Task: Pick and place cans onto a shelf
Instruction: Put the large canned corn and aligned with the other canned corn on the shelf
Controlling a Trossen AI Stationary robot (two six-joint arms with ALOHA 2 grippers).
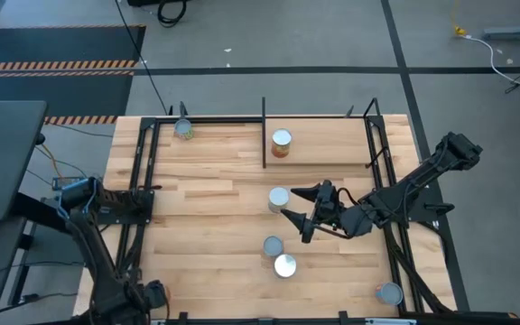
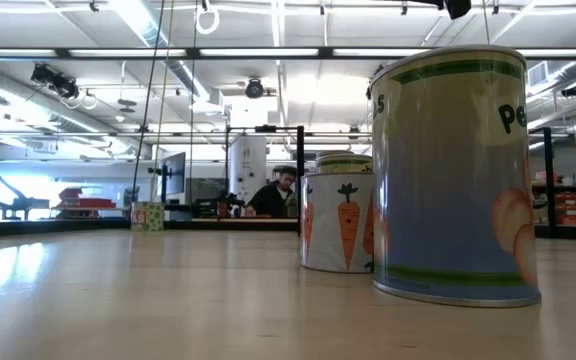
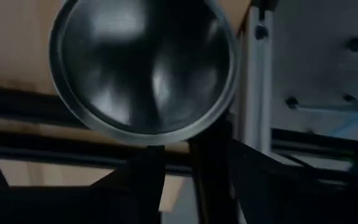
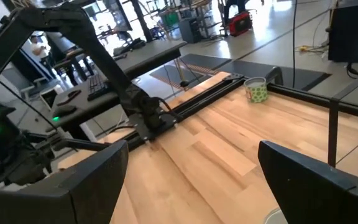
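Cylindrical cans [image 1: 279, 199] dot pale wood-grain table [image 1: 206, 226].

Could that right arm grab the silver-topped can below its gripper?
Probably yes. The right gripper is open, with the can well below it on the table, and nothing stands between them.

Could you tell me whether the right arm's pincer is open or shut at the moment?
Open: the right pincer has its fingers spread wide apart with nothing between them.
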